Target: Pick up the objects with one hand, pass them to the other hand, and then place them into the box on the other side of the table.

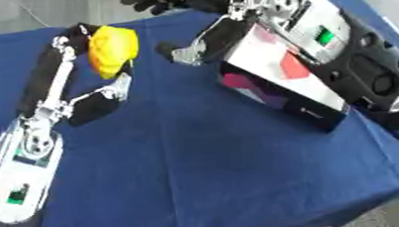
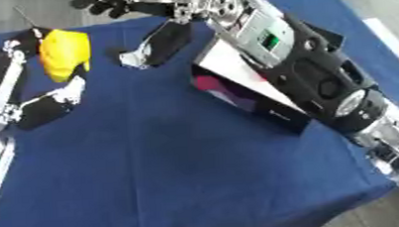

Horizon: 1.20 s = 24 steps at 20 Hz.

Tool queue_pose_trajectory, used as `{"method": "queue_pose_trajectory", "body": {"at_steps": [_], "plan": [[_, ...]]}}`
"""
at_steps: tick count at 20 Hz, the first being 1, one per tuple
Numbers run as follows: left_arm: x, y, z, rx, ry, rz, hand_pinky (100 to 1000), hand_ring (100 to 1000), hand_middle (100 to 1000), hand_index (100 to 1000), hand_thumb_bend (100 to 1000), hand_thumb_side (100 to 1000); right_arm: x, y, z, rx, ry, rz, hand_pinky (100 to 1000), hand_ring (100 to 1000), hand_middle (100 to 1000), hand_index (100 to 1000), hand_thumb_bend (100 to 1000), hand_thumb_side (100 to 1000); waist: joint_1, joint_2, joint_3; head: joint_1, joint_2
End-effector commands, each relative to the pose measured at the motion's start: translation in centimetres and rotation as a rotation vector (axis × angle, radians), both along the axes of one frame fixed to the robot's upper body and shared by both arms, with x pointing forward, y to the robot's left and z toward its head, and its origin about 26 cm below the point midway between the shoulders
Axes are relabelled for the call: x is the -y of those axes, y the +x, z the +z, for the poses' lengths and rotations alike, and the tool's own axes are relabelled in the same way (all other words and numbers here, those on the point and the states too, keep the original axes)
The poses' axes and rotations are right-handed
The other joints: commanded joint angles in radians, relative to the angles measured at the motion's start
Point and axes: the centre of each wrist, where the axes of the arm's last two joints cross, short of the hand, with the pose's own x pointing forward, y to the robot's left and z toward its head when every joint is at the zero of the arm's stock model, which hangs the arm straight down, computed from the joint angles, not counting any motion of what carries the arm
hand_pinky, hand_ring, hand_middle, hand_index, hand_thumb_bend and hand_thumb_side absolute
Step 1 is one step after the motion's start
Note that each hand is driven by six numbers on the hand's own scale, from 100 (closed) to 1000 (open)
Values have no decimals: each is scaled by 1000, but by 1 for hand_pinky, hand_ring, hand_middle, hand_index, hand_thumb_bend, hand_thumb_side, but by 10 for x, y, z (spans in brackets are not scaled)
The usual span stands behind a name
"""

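At about ten o'clock on the blue cloth-covered tabletop (image 1: 197,150), the robot's left hand (image 1: 80,88) has its fingers (image 1: 57,69) and thumb curled round a bright yellow, rounded, glossy object (image 1: 112,49), apparently plastic or rubber. The object reads as light and possibly a little yielding; its smooth skin could slip, so a hold across its broad middle, with fingers on one flank and thumb opposite, would suit it best. At about one o'clock lies the white-topped box with a dark side and pink-and-red markings (image 1: 275,83), tilted toward the centre, where the object is judged to belong. The right hand (image 2: 151,46) hangs at twelve o'clock, just left of the box, fingers relaxed and holding nothing, well apart from the yellow object. Count: one yellow object, one box, two hands. No other loose object shows on the cloth.
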Motion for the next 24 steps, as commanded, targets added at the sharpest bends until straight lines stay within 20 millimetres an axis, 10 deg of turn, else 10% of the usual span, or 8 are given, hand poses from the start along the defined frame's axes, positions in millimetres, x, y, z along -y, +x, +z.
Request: {"method": "queue_pose_trajectory", "body": {"at_steps": [1, 24], "plan": [[6, -2, 11, 47, 5, -19, 759, 701, 697, 604, 100, 326, 1, 0, 6, 21, -22, 1, 963, 1000, 1000, 1000, 100, 310, -10, -1, 1, -5, -3], [30, -4, 5, 85, 26, -46, 756, 699, 687, 603, 100, 283, 6, -9, 3, 0, -47, 9, 961, 1000, 1000, 1000, 100, 416, -15, 15, 13, -35, -5]]}}
